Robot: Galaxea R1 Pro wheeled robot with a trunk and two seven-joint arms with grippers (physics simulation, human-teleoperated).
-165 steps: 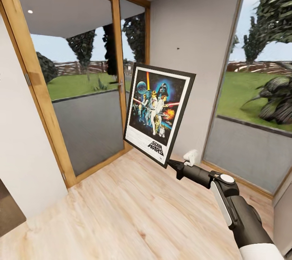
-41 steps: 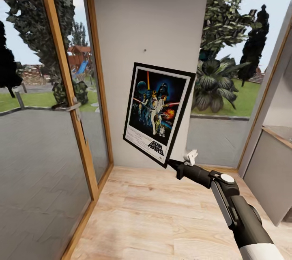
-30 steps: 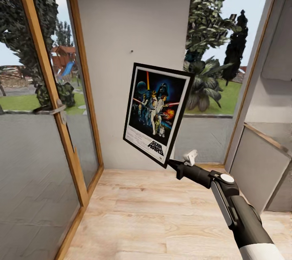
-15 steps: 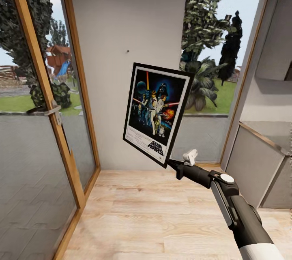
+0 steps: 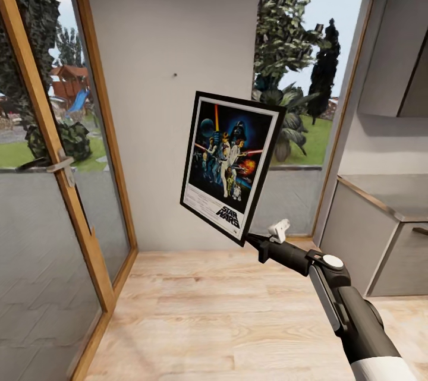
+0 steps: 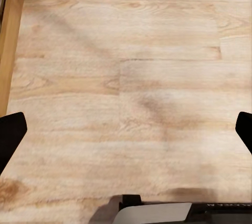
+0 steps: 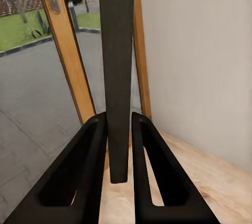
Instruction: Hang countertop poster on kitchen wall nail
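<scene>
Poster [image 5: 230, 166]: portrait format, thin black frame, white border, dark blue artwork, black "STAR WARS" title low on the sheet. Held in the air at centre of the head view, face toward the camera.

Right claw [image 5: 252, 241] clamps the frame's lower corner at 5 o'clock of the poster; in the right wrist view both fingers [image 7: 89, 177] press the dark frame edge [image 7: 117, 66] between them.

Left claw [image 6: 126, 129]: fingertips set wide apart over bare wood floor [image 6: 126, 66].

Surroundings: wall nail [image 5: 174, 75], a dark speck on pale grey wall at 11 o'clock of the poster, well apart. Wood-framed glass door [image 5: 56, 149] at 9 o'clock. Grey kitchen counter [image 5: 392, 194] at 3 o'clock.

Long axis near upright, top leaning toward 1 o'clock.
</scene>
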